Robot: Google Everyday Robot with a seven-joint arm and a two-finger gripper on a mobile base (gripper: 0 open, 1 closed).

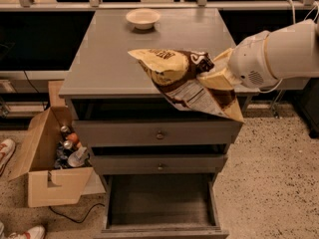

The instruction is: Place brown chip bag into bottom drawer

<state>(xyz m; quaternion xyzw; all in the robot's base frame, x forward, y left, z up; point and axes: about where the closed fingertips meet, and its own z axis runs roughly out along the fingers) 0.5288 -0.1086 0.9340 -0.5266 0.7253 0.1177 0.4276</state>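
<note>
One deep grey bottom drawer (159,203), nearest the viewer, is pulled open so that a load can be received from above. Higher up, the crinkly brown chip bag (184,81) is held aloft, pinched at its tan right end by the jaws of the white arm (279,56), about the front right corner of the grey worktop (104,59), not yet lowered. A pale bowl (143,18) is seen farthest back.

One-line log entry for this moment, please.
gripper: shut on brown chip bag, aloft at cabinet front edge | bottom drawer: open | bag not yet in drawer
</note>
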